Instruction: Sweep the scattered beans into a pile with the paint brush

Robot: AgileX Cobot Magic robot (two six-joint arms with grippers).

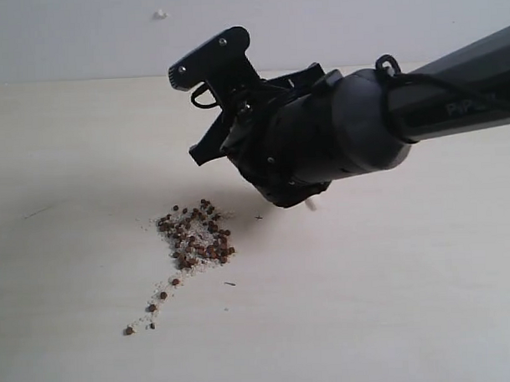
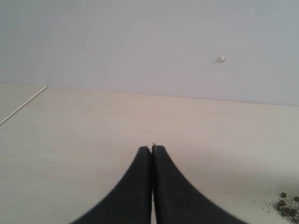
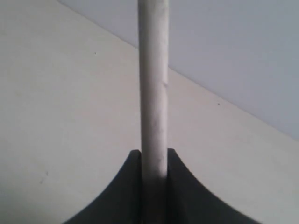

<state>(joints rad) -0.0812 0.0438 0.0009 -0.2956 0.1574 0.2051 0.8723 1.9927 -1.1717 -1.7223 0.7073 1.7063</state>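
The pile of reddish-brown beans and white grains lies on the pale table, left of centre. A thin trail of scattered beans runs from it toward the near left. My right gripper is shut on the paint brush, whose pale handle shows edge-on between the jaws. In the exterior view the right arm's wrist hovers just right of and above the pile and hides most of the brush; only a small white tip peeks out below. My left gripper is shut and empty, with beans off to one side.
A pale wall rises behind the table and carries a small white speck. A table edge shows in the left wrist view. A few tiny dark marks lie near the pile.
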